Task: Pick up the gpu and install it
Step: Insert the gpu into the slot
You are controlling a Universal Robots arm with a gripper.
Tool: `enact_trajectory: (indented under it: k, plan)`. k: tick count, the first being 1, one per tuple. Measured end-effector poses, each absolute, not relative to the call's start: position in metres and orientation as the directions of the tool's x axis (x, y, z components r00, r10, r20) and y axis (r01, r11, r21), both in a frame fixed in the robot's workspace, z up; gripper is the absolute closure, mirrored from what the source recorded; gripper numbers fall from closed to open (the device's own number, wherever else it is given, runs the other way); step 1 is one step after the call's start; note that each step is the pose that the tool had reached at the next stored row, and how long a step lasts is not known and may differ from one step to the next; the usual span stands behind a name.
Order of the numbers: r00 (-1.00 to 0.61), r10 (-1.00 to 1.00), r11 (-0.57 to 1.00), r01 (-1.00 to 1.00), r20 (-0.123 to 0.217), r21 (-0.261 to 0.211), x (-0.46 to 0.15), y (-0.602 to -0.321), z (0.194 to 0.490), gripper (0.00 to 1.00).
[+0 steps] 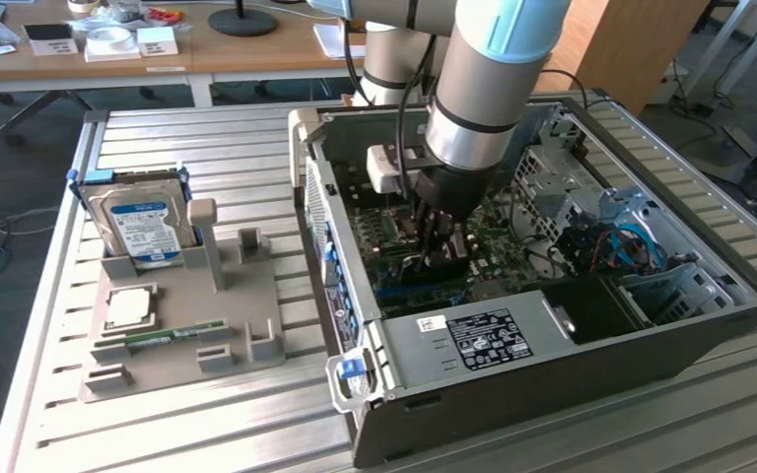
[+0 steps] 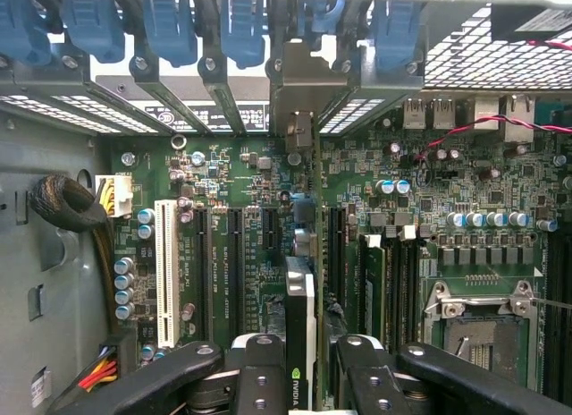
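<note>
Slatted metal desk under office light carries an open computer case lying on its side, and the gpu stands edge-on inside it, a thin dark strip upright over the green motherboard among the expansion slots. Its metal bracket reaches the row of blue slot clips at the case's rear wall. Pinching the card from both sides is the end effector, its black fingers pressed against the card's faces, with the arm reaching straight down into the case. Beside the card sit a white slot and a seated RAM stick, with the bare CPU socket beyond. On the exterior view's left, a grey holder tray on the desk keeps a blue-labelled hard drive upright, a CPU lying flat and a green RAM stick. Behind, a wooden table holds small white boxes.
</note>
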State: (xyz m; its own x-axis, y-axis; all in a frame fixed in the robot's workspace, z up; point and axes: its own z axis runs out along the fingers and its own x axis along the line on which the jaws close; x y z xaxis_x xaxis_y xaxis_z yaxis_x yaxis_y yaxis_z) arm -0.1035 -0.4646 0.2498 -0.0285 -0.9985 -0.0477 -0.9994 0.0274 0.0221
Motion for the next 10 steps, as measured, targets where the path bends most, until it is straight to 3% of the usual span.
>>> enact_trajectory:
  k: [10]
  plan:
    - [-0.028,-0.998,0.027,-0.999,-0.048,0.022,-0.1035,-0.4642,0.2498,0.74]
